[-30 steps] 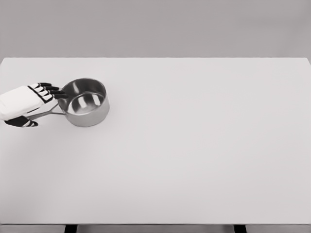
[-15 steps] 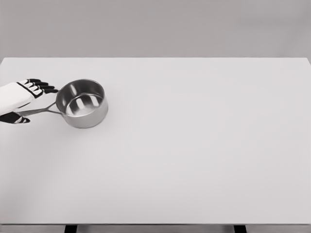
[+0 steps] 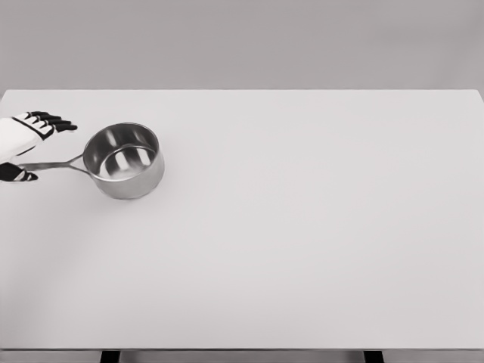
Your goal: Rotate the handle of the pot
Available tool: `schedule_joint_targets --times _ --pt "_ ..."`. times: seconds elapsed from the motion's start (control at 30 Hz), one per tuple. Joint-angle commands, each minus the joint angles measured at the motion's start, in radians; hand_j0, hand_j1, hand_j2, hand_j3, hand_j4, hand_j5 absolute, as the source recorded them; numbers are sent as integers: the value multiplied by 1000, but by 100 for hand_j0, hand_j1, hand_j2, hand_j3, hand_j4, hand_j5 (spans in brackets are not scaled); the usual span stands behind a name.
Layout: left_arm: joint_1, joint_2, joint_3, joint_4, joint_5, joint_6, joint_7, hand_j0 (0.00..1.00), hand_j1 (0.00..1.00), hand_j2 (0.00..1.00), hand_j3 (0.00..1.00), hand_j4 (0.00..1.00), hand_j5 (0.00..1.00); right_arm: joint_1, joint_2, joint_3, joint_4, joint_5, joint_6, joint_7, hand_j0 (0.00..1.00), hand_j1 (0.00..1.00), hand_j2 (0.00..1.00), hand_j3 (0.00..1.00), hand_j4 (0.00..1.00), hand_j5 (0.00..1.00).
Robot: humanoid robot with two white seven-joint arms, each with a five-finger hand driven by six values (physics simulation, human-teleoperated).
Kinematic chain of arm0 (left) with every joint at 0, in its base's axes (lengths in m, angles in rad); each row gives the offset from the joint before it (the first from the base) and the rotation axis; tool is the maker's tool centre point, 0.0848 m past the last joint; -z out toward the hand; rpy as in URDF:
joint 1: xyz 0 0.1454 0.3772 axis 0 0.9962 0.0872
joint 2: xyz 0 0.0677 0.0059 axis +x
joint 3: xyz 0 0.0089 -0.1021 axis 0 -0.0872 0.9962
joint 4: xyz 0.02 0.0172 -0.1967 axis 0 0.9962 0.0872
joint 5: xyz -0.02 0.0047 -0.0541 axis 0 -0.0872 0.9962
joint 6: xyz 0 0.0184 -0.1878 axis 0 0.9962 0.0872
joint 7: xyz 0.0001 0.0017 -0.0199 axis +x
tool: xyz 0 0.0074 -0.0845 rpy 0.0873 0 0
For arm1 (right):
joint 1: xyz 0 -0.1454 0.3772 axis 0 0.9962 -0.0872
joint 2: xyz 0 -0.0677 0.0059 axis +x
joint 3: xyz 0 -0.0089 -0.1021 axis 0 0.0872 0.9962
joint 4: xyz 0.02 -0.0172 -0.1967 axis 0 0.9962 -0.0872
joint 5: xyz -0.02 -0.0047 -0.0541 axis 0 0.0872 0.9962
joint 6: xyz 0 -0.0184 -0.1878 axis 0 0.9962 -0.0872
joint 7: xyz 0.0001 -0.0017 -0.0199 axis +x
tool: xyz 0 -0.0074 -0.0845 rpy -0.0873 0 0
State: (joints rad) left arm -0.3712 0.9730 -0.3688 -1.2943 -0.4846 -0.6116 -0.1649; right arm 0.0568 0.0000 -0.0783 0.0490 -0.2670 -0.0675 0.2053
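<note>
Head view: steel pot [image 3: 123, 160] upright at table's [image 3: 302, 249] far left, handle [image 3: 51, 164] pointing left. Left hand [image 3: 21, 140] at handle's end, fingers spread, gripping nothing. Better to sweep handle slowly, pot flat. Left edge close; wide bare surface to right.

wide white table [image 3: 302, 249], steel pot [image 3: 125, 160] standing upright near its far left corner, long handle [image 3: 51, 164] pointing left
</note>
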Motion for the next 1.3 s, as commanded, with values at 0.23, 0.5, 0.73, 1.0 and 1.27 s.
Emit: schedule_joint_targets --times 0.23,0.5,0.73,1.0,1.27 --pt "-25 -31 -2 56 6 1 1 100 100 100 100 100 100 0 0 0 0 0 0 0 100 100 100 100 100 100" --pt "-63 -60 -10 115 6 1 1 100 100 100 100 100 100 0 0 0 0 0 -2 0 100 100 100 100 100 100" --pt "-92 -88 -13 151 -9 1 1 100 100 100 100 100 100 0 0 0 0 0 0 0 100 100 100 100 100 100" --pt "-117 -109 -13 179 -23 1 -1 100 100 100 100 100 100 0 0 0 0 0 0 0 100 100 100 100 100 100" --pt "-138 -111 -13 202 -22 1 -1 100 100 100 100 100 100 0 0 0 0 0 0 0 100 100 100 100 100 100"
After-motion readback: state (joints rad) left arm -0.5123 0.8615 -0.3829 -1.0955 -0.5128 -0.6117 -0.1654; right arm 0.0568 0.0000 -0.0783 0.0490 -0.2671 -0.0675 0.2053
